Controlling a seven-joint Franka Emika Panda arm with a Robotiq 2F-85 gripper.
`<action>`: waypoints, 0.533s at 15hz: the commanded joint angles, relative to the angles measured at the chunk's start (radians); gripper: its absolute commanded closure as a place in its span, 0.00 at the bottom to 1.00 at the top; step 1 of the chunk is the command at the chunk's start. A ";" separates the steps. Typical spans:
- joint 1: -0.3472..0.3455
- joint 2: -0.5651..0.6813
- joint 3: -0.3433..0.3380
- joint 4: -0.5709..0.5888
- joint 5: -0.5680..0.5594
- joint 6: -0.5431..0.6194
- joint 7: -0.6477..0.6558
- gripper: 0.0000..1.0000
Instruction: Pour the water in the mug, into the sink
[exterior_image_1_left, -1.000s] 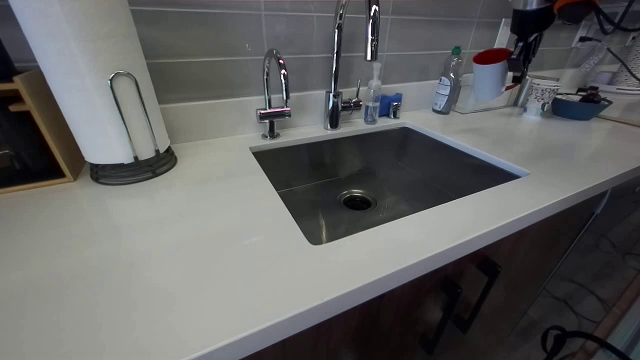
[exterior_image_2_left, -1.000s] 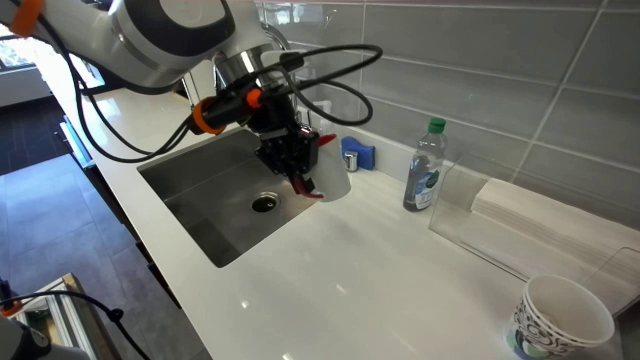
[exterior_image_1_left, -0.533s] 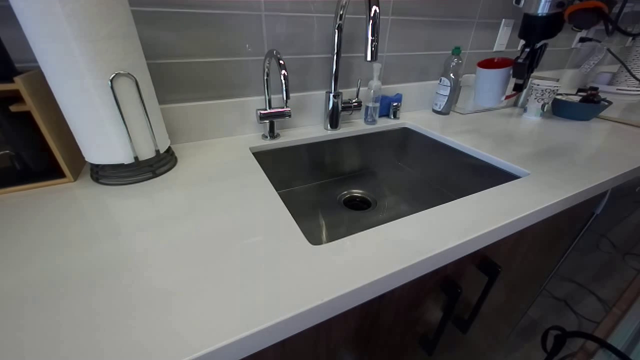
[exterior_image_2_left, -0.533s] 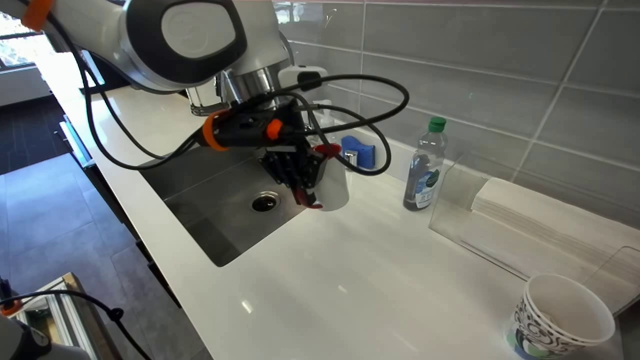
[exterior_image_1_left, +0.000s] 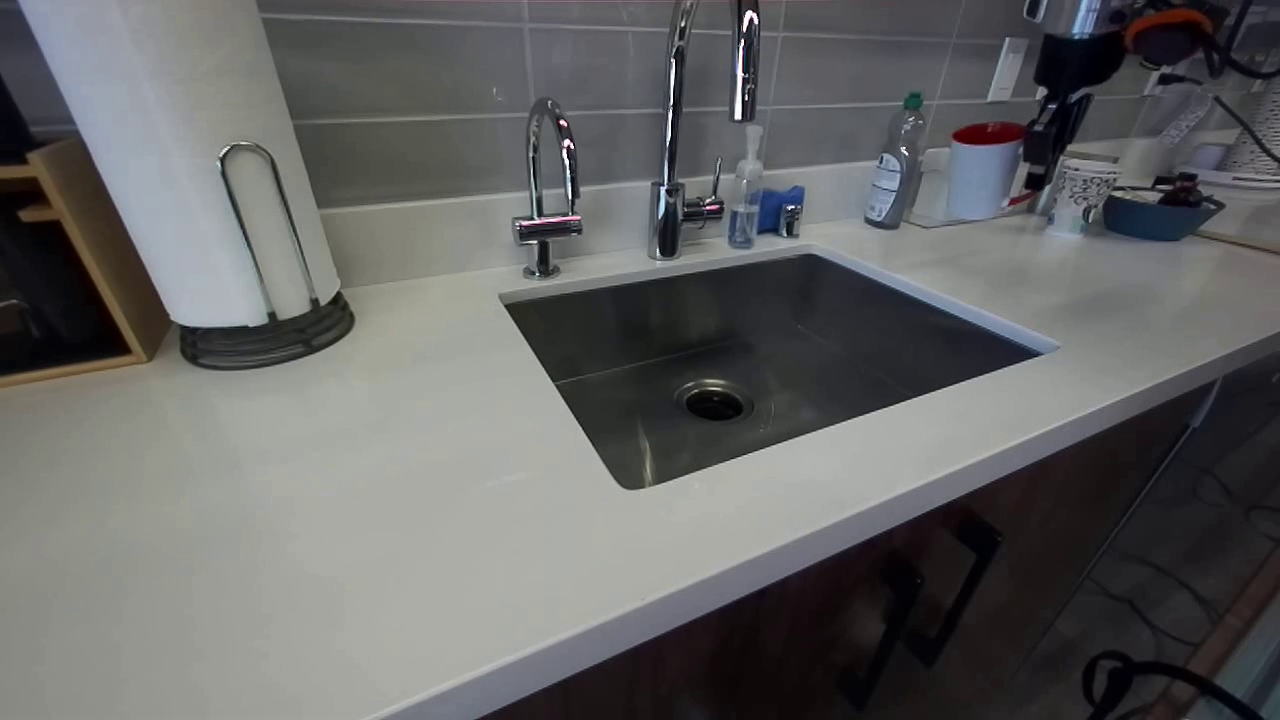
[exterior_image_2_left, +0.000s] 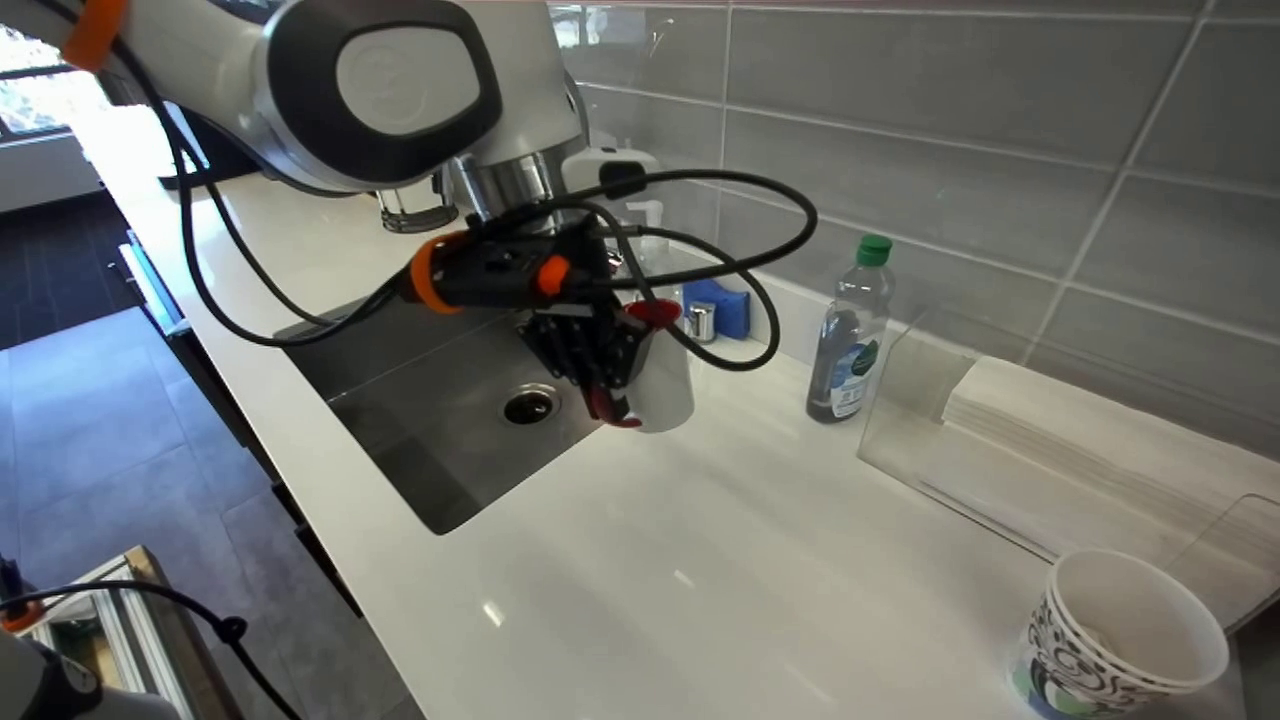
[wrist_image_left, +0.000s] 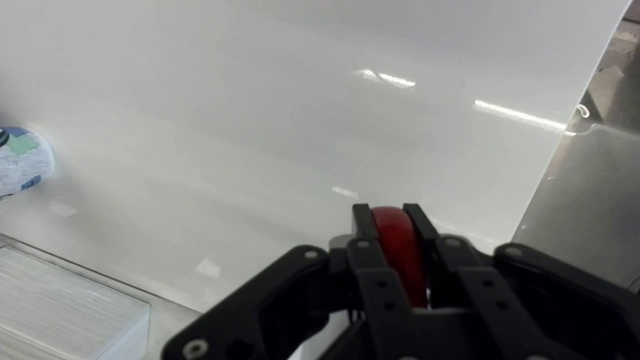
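Note:
The white mug (exterior_image_1_left: 984, 180) with its red inside shows near the back wall in an exterior view, close to upright. My gripper (wrist_image_left: 391, 216) is shut on its red handle (wrist_image_left: 400, 245), which sits between both fingers. In an exterior view the mug (exterior_image_2_left: 664, 385) hangs beside the gripper (exterior_image_2_left: 600, 385), at the counter side of the steel sink (exterior_image_2_left: 420, 440). Its base does not touch the counter. Any water inside the mug is hidden. The sink (exterior_image_1_left: 640, 330) lies apart from the mug in this view, with a round drain at its floor.
A dish soap bottle (exterior_image_2_left: 850, 335) and a clear napkin holder (exterior_image_2_left: 930, 440) stand by the wall. Paper cups (exterior_image_2_left: 1120, 640) are on the counter (exterior_image_2_left: 700, 580). Faucets (exterior_image_1_left: 668, 150), a soap pump (exterior_image_1_left: 746, 195) and a blue sponge (exterior_image_2_left: 715, 305) line the sink's back edge.
The mug has gone from tilted to nearly upright and has come down towards the counter with my gripper. The hold on the handle stays the same.

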 joint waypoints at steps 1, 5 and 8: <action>-0.014 0.052 -0.005 0.055 0.116 -0.020 -0.063 0.95; -0.028 0.098 -0.024 0.091 0.256 0.000 -0.136 0.95; -0.049 0.140 -0.033 0.124 0.331 0.007 -0.185 0.95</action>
